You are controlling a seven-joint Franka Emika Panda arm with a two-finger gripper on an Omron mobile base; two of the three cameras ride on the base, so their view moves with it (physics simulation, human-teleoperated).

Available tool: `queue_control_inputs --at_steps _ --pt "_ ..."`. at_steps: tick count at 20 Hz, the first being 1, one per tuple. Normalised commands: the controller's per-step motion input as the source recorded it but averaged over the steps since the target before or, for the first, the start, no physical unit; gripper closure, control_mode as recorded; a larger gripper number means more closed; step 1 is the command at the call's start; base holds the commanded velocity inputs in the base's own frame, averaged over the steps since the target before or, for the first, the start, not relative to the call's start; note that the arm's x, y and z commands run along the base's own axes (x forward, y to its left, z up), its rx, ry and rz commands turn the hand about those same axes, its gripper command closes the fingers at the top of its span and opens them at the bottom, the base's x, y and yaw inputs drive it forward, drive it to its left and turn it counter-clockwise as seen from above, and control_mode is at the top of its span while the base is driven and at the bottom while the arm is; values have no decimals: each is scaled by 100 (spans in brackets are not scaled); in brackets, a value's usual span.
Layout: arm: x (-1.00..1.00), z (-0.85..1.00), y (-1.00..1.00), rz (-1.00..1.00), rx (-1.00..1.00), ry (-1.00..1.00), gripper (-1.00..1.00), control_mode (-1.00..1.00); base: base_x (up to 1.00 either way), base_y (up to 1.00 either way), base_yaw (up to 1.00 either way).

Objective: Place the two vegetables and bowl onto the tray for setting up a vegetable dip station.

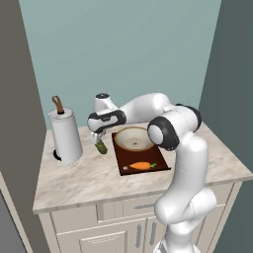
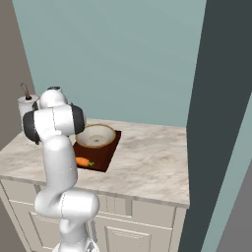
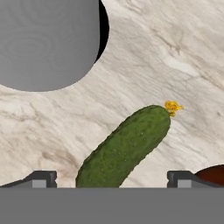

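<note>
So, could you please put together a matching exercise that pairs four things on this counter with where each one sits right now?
Things:
1. carrot
2. bowl
3. cucumber
4. paper towel roll

Places:
A. on the marble counter, between the open fingers, left of the tray
B. on the far part of the tray
C. upright on the counter, near its left end
D. on the near part of the tray, lying flat

Pairs: 1-D, 2-B, 3-A, 4-C
</note>
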Motion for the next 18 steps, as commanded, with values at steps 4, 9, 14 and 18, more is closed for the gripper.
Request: queue_control_inputs --at_steps 4,9,14,18 --pt "0 -17 0 -1 0 0 -100 -100 0 0 0" --pt "1 -16 0 0 0 0 -100 -100 0 0 0" --pt "5 -16 0 0 0 0 -100 -100 0 0 0" --pt "9 -16 0 0 0 0 -100 -100 0 0 0"
